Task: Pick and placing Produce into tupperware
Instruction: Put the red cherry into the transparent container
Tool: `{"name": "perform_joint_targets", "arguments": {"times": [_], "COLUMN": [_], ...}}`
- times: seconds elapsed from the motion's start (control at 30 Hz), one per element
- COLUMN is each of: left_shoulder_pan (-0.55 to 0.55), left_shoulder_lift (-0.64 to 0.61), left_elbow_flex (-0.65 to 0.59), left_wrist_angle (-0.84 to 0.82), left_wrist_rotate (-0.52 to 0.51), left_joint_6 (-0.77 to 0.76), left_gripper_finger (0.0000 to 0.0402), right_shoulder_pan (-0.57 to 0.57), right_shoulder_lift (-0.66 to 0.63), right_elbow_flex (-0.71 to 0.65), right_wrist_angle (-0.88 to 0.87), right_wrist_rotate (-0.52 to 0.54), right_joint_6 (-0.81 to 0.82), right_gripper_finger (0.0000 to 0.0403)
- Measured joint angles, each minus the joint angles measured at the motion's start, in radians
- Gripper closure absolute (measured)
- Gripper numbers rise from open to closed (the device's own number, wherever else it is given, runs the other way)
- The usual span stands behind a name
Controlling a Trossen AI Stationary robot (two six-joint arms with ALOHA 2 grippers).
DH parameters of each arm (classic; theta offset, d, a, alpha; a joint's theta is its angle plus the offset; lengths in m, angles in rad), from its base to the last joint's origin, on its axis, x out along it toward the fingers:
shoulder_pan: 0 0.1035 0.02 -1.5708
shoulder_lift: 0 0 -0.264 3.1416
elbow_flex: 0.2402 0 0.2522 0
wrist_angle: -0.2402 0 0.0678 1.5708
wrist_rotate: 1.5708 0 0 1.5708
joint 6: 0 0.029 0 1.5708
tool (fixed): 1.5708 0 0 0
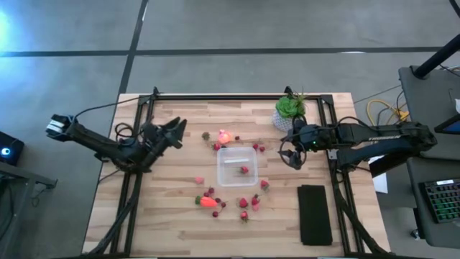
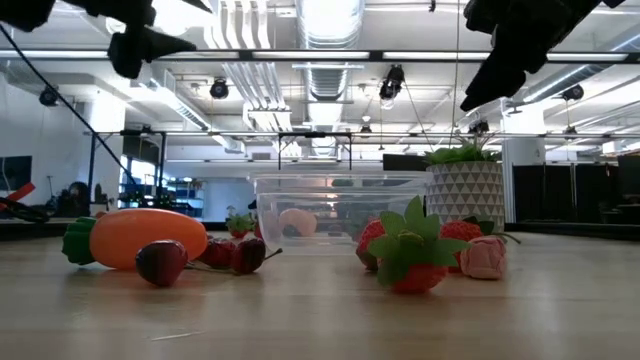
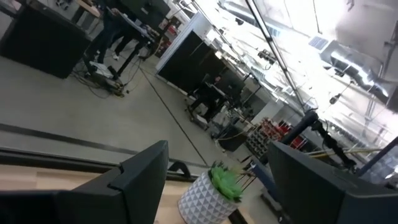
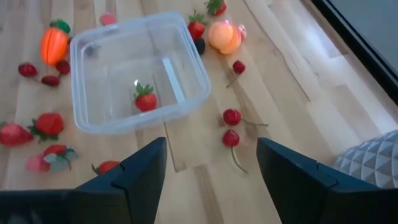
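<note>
The clear tupperware (image 1: 237,165) stands mid-table with one red strawberry (image 4: 145,99) on its floor. Loose produce lies on the wood around it: an orange carrot (image 1: 208,202) and small red pieces toward the near side, a pink-orange round fruit (image 1: 225,136) just beyond the far rim, and cherries (image 4: 232,117) to its right. My left gripper (image 1: 176,129) is open, raised above the table left of the box and pointing about level. My right gripper (image 4: 211,180) is open too, held high to the right of the box and slanting down toward it. Nothing sits between either pair of fingers.
A green plant in a white patterned pot (image 1: 290,111) stands at the far right, close behind my right gripper. A flat black slab (image 1: 315,214) lies at the near right. The table's dark frame rails (image 1: 136,180) run along both sides. Bare wood shows at the near left.
</note>
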Motion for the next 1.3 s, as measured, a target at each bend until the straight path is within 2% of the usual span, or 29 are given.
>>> {"name": "perform_joint_targets", "arguments": {"times": [0.5, 1.3], "left_shoulder_pan": [0.001, 0.030], "left_shoulder_lift": [0.231, 0.414], "left_elbow_flex": [0.159, 0.176], "left_wrist_angle": [-0.002, 0.238], "left_wrist_rotate": [-0.008, -0.022], "left_joint_6": [-0.001, -0.001], "left_gripper_finger": [0.0139, 0.0139], "right_shoulder_pan": [0.000, 0.000], "right_shoulder_lift": [0.000, -0.001], "right_elbow_flex": [-0.002, -0.016], "right_wrist_angle": [-0.052, -0.043], "right_wrist_rotate": [0.000, 0.005], "right_joint_6": [-0.080, -0.148], "right_gripper_finger": [0.0164, 0.0160]}}
